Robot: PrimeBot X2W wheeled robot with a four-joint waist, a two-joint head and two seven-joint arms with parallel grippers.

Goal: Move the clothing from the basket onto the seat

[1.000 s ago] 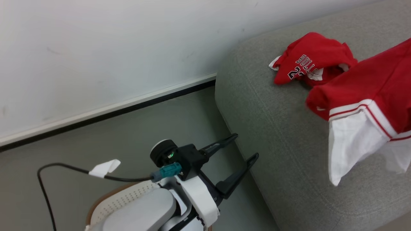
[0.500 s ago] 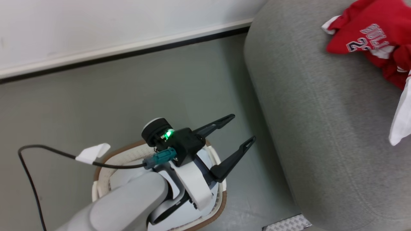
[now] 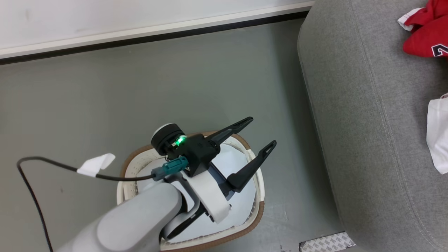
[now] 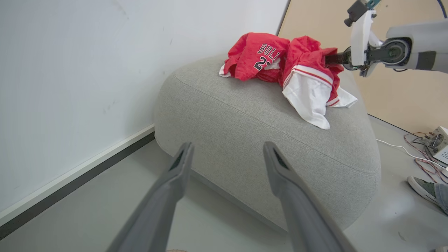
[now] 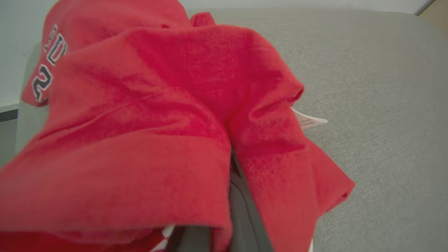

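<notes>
We read "BULL" in dark letters edged with white on the jersey (image 4: 257, 56), far beyond the left gripper (image 4: 227, 150) and up to its right. Under the letters stands a "2", and a second digit is lost in a fold. In the right wrist view the jersey (image 5: 43, 78) lies up and left of the right gripper (image 5: 233, 175) and shows a "2" and part of a "U". A white tag (image 5: 309, 120) sticks out of the garment (image 5: 196, 87) just right of that gripper; we cannot read its print.

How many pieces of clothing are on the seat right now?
2. The lettered jersey lies at the wall end of the seat; the red-and-white garment is draped beside it, touching, gripped by the right gripper. Part of the basket is hidden.
</notes>
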